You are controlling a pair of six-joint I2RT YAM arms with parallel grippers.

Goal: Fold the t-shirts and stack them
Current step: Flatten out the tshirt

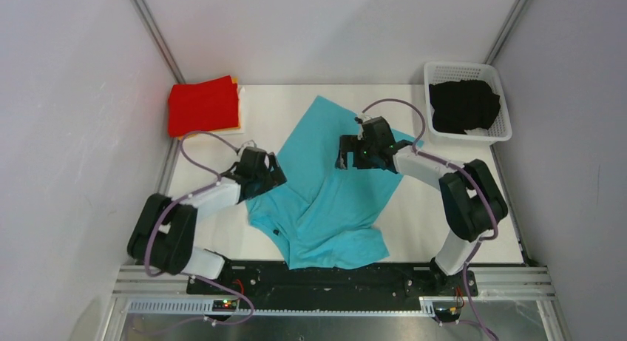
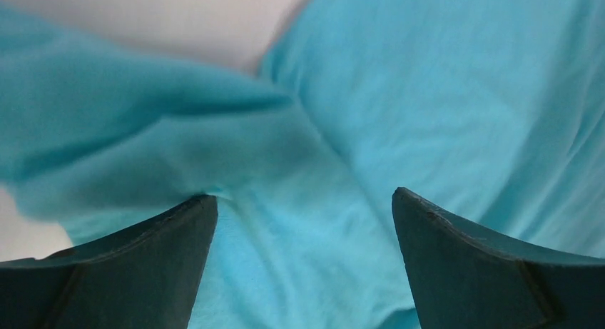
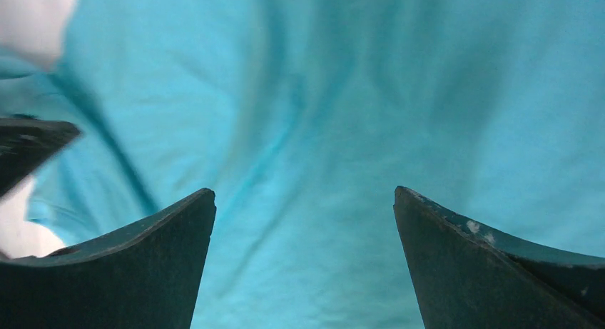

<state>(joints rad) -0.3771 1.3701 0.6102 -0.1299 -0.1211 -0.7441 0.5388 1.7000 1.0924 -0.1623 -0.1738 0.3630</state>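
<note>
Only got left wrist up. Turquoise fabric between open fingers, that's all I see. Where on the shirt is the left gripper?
Observer: In the top view, the left gripper is at the left edge of the turquoise t-shirt, which lies rumpled across the middle of the table.
Operator: Right arm?
Observer: The right gripper is open over the shirt's far right part, holding nothing.
Operator: Anything stacked yet?
Observer: Yes, a folded red t-shirt lies on an orange t-shirt at the far left corner.
</note>
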